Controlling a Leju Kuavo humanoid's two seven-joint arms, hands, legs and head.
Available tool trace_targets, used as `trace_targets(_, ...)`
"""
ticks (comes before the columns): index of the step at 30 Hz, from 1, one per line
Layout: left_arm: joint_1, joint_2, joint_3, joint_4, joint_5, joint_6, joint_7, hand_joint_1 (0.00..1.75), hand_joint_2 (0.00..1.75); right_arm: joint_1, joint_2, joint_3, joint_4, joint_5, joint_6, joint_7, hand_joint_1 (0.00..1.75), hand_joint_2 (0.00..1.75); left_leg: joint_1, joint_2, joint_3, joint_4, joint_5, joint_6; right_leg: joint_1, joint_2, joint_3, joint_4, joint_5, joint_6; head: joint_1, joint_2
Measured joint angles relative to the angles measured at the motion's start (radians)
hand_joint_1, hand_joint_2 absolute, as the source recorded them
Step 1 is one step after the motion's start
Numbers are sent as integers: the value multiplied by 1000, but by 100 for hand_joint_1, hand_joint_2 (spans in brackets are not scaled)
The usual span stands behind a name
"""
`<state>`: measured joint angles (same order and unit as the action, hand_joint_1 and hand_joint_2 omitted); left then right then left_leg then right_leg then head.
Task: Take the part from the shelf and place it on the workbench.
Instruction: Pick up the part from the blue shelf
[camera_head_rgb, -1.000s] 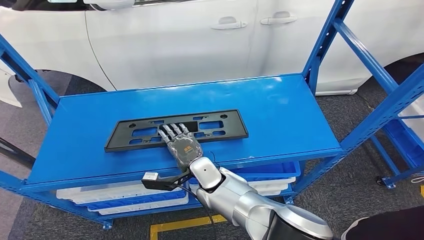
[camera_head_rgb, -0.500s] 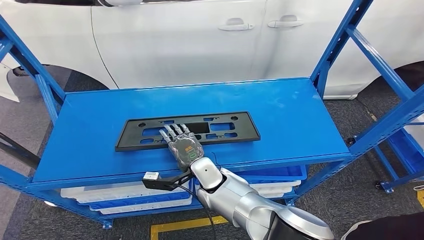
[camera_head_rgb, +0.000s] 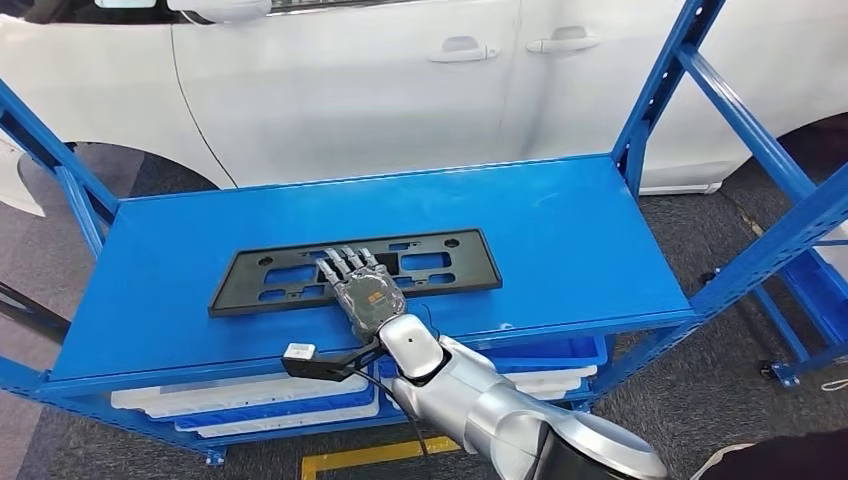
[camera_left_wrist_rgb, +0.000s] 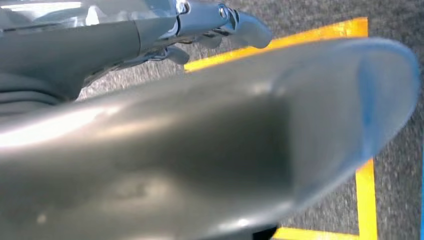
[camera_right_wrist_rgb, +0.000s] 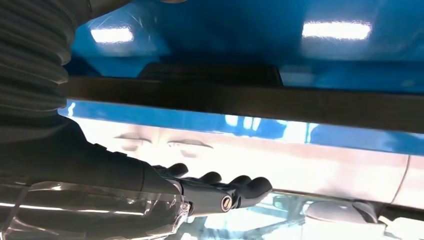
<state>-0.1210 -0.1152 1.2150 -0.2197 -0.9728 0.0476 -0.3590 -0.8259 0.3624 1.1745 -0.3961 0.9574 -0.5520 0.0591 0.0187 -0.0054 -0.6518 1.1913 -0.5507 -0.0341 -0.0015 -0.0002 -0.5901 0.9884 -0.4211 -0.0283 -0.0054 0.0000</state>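
Shelving in blue metal (camera_head_rgb: 560, 225) stands in front of a white car (camera_head_rgb: 380, 80), and its top board carries the part to be moved: a flat black plate (camera_head_rgb: 440, 262) with rectangular cut-outs. It lies lengthwise along the board, nearer the front edge than the back, about parallel to the front edge, and more toward the board's left half than its right.

From below the front edge the robot's right arm (camera_head_rgb: 480, 405) reaches up over the board. Its right hand (camera_head_rgb: 362, 288) hovers palm down above the plate at the plate's front rim, fingers (camera_head_rgb: 345, 262) stretched out flat and a little apart across the cut-outs. Nothing is gripped; the fingers are held above the surface rather than around it. In the right wrist view the fingertips (camera_right_wrist_rgb: 250, 187) point forward in a row, straight and uncurled, with the blue board and the dark edge of the plate (camera_right_wrist_rgb: 210, 97) close by.

On the lower shelf lie white and blue trays (camera_head_rgb: 270, 400). Yellow tape (camera_head_rgb: 370, 455) marks the grey floor in front of the shelving.

In the left wrist view the left hand (camera_left_wrist_rgb: 210, 25) hangs over grey floor and yellow tape (camera_left_wrist_rgb: 280, 42), and whether its fingers are apart or closed I cannot tell.
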Motion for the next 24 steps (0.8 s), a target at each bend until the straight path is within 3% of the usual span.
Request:
trace_targets(1, 1, 0, 0, 0, 0, 0, 0, 0, 0, 2, 0, 0, 0, -1, 0, 0, 0, 175, 1, 0, -35, 61, -18, -3, 1, 0, 1, 1, -2, -2, 0, 0)
trace_targets(2, 3, 0, 0, 0, 0, 1, 0, 0, 0, 5, 0, 1, 0, -2, 0, 0, 0, 175, 1, 0, -59, 94, -18, -5, 1, 1, 2, 2, -5, -2, 0, 0)
trace_targets(3, 5, 1, 0, 0, 0, 1, 0, 0, 0, 6, 0, 1, 0, -3, 0, 0, 0, 175, 2, 0, -65, 91, 1, -6, 1, 2, 4, 4, -8, -2, 0, 0)
trace_targets(5, 6, 2, 0, 0, 0, 2, 0, 0, 0, 7, 0, 1, 0, -8, -1, 1, 0, 175, 3, 2, -23, -19, 80, -5, 0, 4, 13, 10, -19, 3, 0, 0)
trace_targets(7, 4, 4, 0, 0, 0, 2, 0, 0, 0, 5, 0, 1, 0, -19, -10, 3, 0, 175, 0, 3, 29, -135, 127, 2, 5, 5, 16, 18, -30, 12, 0, 0)
trace_targets(8, 4, 4, 0, 0, 1, 2, -1, 0, 0, 3, 0, 1, 1, -27, -17, 6, 0, 175, -1, 4, 41, -162, 130, 8, 7, 5, 15, 21, -33, 16, 0, 0)
trace_targets(12, 8, 4, -1, 0, 0, 2, -2, 0, 0, -16, 0, -9, 3, -51, -48, 11, 0, 175, -1, 1, 45, -174, 122, 33, 5, 5, 9, 37, -48, 35, 2, 0)
trace_targets(14, 6, 4, -3, 0, -1, 2, -3, 0, 0, -27, 0, -17, 5, -55, -57, 12, 0, 175, 1, 2, 50, -177, 121, 42, 2, 5, -32, 120, -89, 46, 4, 0)
trace_targets(16, 4, 4, -7, 0, -3, 3, -3, 0, 0, -32, 0, -23, 11, -58, -63, 12, 0, 175, 1, 2, 52, -177, 118, 48, -1, 5, -111, 258, -141, 53, 6, 0)
trace_targets(17, 4, 4, -8, 0, -5, 4, -3, 0, 0, -31, -1, -25, 15, -60, -64, 12, 0, 175, 0, 2, 53, -176, 116, 48, -2, 5, -143, 307, -150, 54, 6, 0)
trace_targets(18, 4, 4, -10, 0, -6, 5, -3, 0, 0, -30, -1, -27, 19, -62, -65, 11, 0, 175, 0, 1, 55, -176, 114, 49, -3, 5, -158, 320, -140, 53, 6, 0)
trace_targets(19, 5, 4, -13, 0, -8, 7, -3, 0, 0, -30, -2, -30, 22, -65, -65, 10, 0, 175, 0, 0, 58, -175, 112, 48, -3, 5, -151, 290, -109, 50, 6, 0)
trace_targets(21, 5, 2, -17, 0, -9, 10, -3, 0, 0, -31, -2, -37, 27, -68, -66, 5, 0, 175, -1, -3, 67, -175, 105, 44, 1, 5, -97, 151, -27, 37, 6, 0)
trace_targets(23, 4, 0, -19, 0, -9, 14, -5, 0, 0, -32, -2, -42, 31, -69, -66, 0, 0, 175, -4, -4, 72, -175, 99, 37, 8, 4, -51, 46, 13, 25, 5, 0)
trace_targets(24, 5, -1, -19, 0, -9, 15, -6, 0, 0, -32, -2, -44, 33, -69, -65, 0, 32, 175, -5, -3, 73, -176, 97, 32, 11, 4, -44, 29, 13, 21, 5, 0)
